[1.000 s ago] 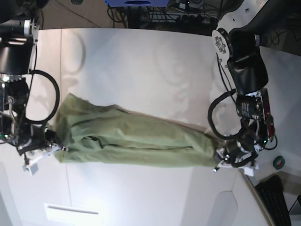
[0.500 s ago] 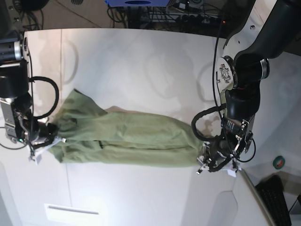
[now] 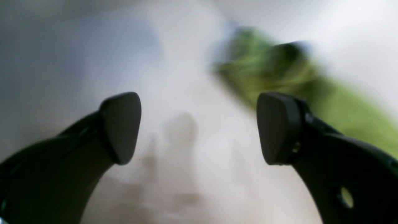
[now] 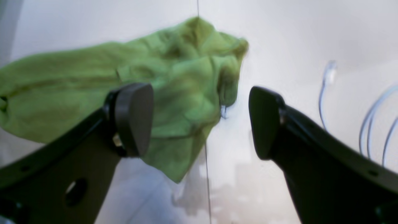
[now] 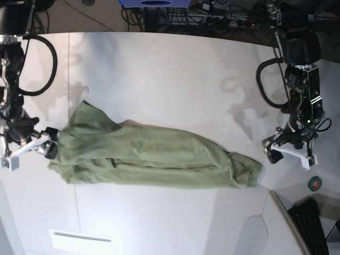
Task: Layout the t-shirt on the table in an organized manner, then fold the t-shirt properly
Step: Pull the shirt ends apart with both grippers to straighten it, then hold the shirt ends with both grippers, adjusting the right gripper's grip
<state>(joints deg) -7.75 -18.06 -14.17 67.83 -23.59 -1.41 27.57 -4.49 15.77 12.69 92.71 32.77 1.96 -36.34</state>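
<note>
Lying bunched in a long roll, the t-shirt point(image 5: 154, 156) is seen across the middle of the white bench point(image 5: 175, 74). Nothing is held by either arm. The left gripper point(image 5: 289, 151) is set just past one end of the cloth, its fingers point(image 3: 276, 127) spread wide. The right gripper point(image 5: 29, 146) is seen at the other end, its fingers point(image 4: 133, 118) wide apart too. Farther back, dark cables point(image 5: 212, 16) are seen behind the bench.

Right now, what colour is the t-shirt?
Plain olive green t-shirt, no pattern; the base view shows it best.
</note>
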